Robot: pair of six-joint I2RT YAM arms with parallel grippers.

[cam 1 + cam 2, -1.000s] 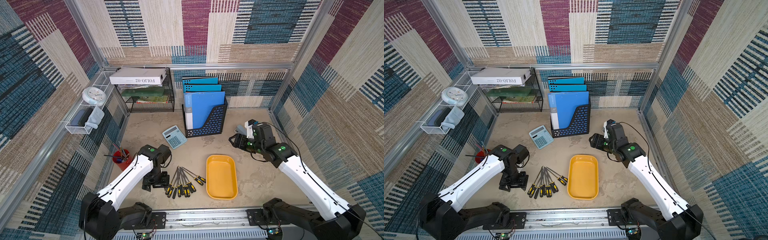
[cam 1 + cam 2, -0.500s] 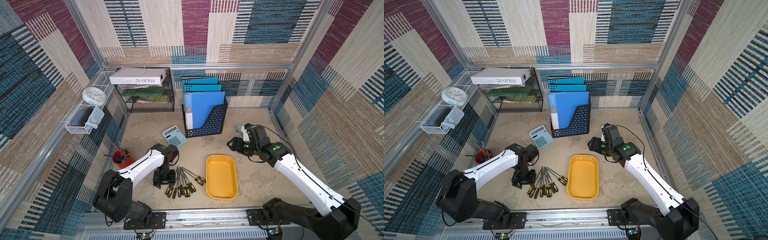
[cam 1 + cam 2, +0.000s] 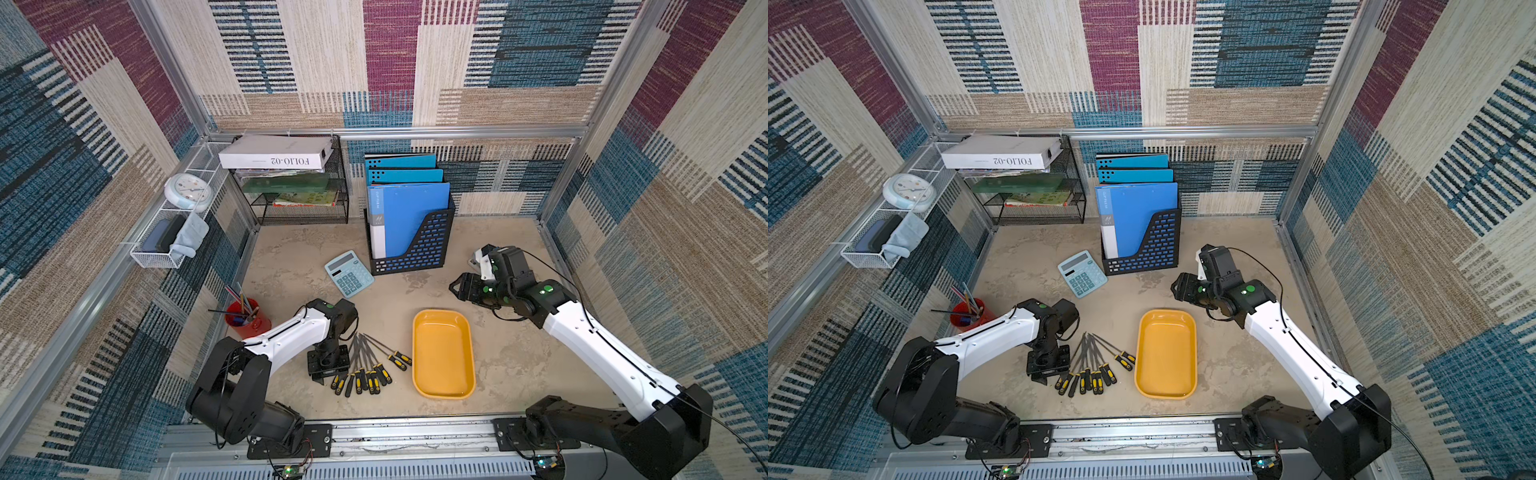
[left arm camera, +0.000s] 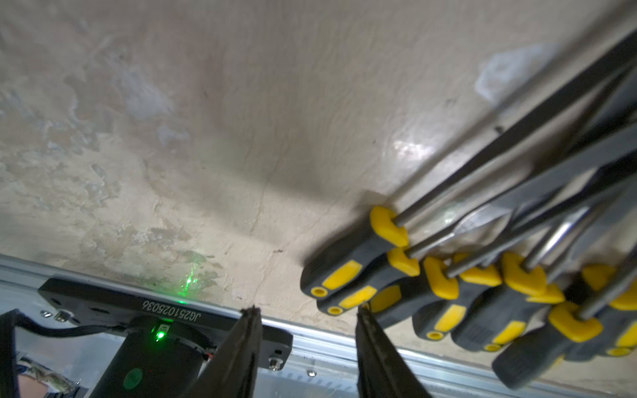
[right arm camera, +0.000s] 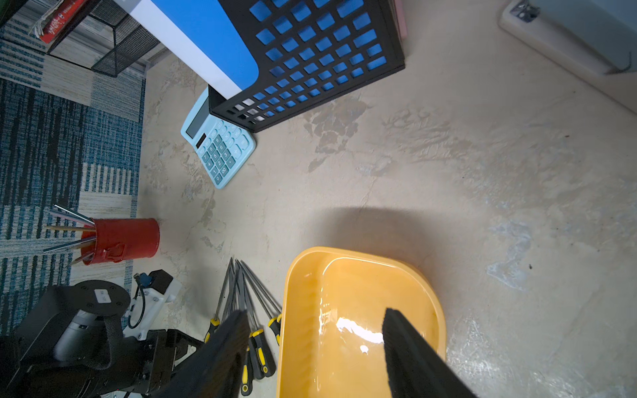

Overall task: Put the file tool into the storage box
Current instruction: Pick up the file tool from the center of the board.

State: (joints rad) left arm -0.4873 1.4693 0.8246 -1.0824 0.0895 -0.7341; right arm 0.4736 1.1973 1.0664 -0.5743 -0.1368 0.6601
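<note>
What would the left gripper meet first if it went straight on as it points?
Likely the tabletop: the left gripper points down beside the file tools, jaws apart around the nearest handle ends. Depth is unclear, so a handle could come first.

You see the storage box [image 5: 362,286] as smooth, glossy yellow-orange plastic with a bright glare. Just beside it, the file tools [image 4: 475,275] have grey metal shanks and matt black-and-yellow handles. Under the box, the tabletop [image 4: 241,138] looks matt, mottled beige.
</note>
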